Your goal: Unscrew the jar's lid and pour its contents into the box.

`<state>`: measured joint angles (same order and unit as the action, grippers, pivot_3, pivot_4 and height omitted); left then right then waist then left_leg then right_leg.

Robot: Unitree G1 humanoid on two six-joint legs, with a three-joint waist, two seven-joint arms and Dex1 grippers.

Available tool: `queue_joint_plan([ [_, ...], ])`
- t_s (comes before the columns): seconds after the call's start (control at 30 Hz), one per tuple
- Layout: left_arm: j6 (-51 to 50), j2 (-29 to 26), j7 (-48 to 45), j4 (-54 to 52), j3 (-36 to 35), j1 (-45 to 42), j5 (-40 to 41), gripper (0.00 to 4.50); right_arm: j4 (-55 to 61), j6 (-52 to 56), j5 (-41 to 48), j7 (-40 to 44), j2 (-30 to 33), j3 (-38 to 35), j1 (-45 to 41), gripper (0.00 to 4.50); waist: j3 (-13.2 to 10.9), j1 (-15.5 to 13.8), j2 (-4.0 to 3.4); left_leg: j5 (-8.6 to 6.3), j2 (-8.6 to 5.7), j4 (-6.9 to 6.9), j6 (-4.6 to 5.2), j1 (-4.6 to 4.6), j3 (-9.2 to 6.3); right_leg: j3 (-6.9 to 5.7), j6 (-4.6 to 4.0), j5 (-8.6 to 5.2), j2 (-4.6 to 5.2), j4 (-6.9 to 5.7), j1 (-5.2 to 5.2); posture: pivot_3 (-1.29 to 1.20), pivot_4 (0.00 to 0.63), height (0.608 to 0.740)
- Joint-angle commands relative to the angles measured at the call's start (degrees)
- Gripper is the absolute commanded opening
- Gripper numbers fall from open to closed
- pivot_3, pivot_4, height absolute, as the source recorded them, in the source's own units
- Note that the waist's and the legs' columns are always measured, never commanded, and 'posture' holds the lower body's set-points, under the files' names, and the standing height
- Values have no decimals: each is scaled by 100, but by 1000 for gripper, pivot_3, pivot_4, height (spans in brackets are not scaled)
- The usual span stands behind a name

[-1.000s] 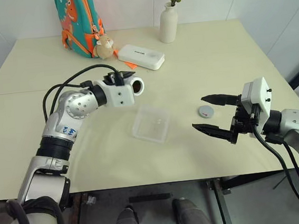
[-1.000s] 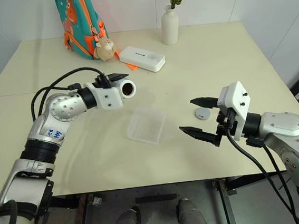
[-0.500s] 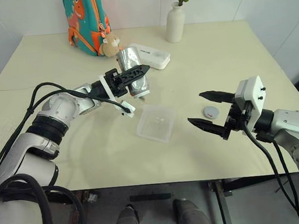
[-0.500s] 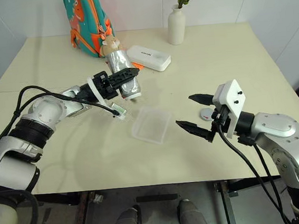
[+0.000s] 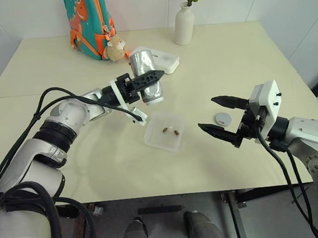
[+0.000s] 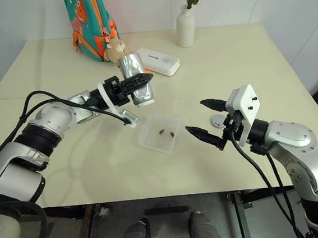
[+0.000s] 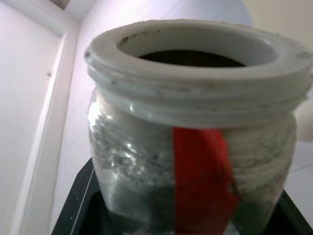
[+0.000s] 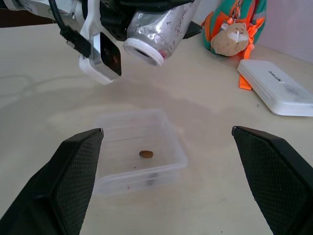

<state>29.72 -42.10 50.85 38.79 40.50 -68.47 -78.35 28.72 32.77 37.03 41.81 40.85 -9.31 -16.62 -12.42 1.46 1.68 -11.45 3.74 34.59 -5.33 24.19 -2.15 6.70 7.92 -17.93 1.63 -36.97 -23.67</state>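
Observation:
My left gripper [image 5: 154, 79] is shut on the jar [image 5: 145, 75], a greyish translucent cylinder with a red mark [image 7: 200, 181]. The jar hangs tilted, its open mouth [image 8: 143, 51] pointing down over the far left side of the box [image 5: 157, 142]. The box is a shallow clear tray on the table, and the contents lie in it as two small brown pieces [image 5: 165, 130] [image 5: 176, 132]. The lid [image 5: 223, 118] rests flat on the table to the right of the box. My right gripper [image 5: 207, 113] hovers open beside the lid, holding nothing.
At the back of the table stand a teal and orange backpack [image 5: 87, 19] with a small plush toy [image 5: 115, 46], a white oblong case [image 5: 163, 59] and a white vase [image 5: 183, 24]. The table's front edge [image 5: 172, 193] runs close below both arms.
The left wrist has rolled and tipped the jar from lying level to mouth down. Two brown pieces now lie in the box, which was empty before. The right gripper kept still.

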Motion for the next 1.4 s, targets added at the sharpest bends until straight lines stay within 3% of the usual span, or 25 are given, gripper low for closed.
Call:
queue_joint_plan([
  [0.03, 784, -115, -989, 27, -683, 44, 1449, 2001, 114, -56, 46, 1, -19, -79, 45, 4425, 0, -2, 0, 0, 0, 0, 0, 0, 0, 0, 0, 0, 0, 0, 0, 0, 150, 740],
  [0.17, 1087, 58, -3608, 260, -1701, 552, 4285, 2001, 78, -78, 71, 102, 0, -37, -64, 4425, 3, 13, -5, 0, 0, 0, 0, -1, 3, 0, -1, 0, 1, -4, 0, 0, 150, 740],
  [0.3, -949, 624, -6289, -105, -3082, 1276, 7158, 2001, 6, -206, -99, 342, 116, 81, -98, 4425, 3, 11, -6, 2, 1, 8, 1, -7, 8, 3, -6, -1, 0, -23, 0, 0, 150, 740],
  [0.47, -3073, 848, -6872, -375, -4508, 1735, 8704, 2001, -143, -447, -396, 676, 258, 252, -68, 4425, 3, 49, -6, 2, 1, 44, 2, -7, 4, 4, -7, -2, -1, -51, 0, 0, 150, 740],
  [0.7, -3624, 774, -6665, -209, -5738, 2357, 9319, 2001, -363, -644, -562, 990, 212, 475, -268, 4425, 4, 34, -3, 6, 0, 54, 4, -14, -1, 3, -5, 4, -1, -60, 8, 0, 150, 740],
  [0.9, -2984, 912, -6819, 108, -6336, 2793, 9610, 2001, -629, -877, -781, 1169, 151, 687, -390, 4425, 7, 26, 2, 7, 1, 55, 4, -14, -2, 2, -9, 9, -1, -57, 9, 0, 150, 740],
  [1.1, -2866, 865, -6780, 398, -6394, 3094, 9463, 2001, -696, -893, -802, 1207, 59, 760, -508, 4425, 8, 21, 3, 7, 1, 53, 4, -14, -2, 2, -10, 10, -1, -52, 9, 0, 150, 740],
  [1.13, -2847, 800, -6667, 479, -6384, 3129, 9368, 2728, -718, -905, -808, 1222, 58, 770, -523, 4500, 9, 20, 3, 7, 1, 53, 4, -14, -2, 2, -11, 10, -1, -51, 10, 0, 150, 740],
  [1.3, -2923, 655, -6684, 567, -6410, 3192, 9355, 4219, -887, -999, -871, 1282, 26, 835, -606, 4500, 10, 41, 6, 7, 1, 53, 4, -14, -2, 2, -12, 11, -1, -51, 8, 0, 150, 740],
  [1.33, -2961, 647, -6710, 504, -6436, 3224, 9405, 4480, -928, -1017, -880, 1290, 6, 840, -626, 4500, 10, 40, 6, 7, 1, 52, 4, -14, -2, 2, -12, 11, -1, -51, 8, 0, 150, 740],
  [1.4, -3040, 618, -6756, 320, -6441, 3327, 9444, 4480, -1015, -1049, -886, 1311, -25, 832, -660, 4500, 10, 35, 5, 7, 1, 51, 4, -15, -1, 1, -12, 11, -1, -51, 8, 0, 150, 740],
])
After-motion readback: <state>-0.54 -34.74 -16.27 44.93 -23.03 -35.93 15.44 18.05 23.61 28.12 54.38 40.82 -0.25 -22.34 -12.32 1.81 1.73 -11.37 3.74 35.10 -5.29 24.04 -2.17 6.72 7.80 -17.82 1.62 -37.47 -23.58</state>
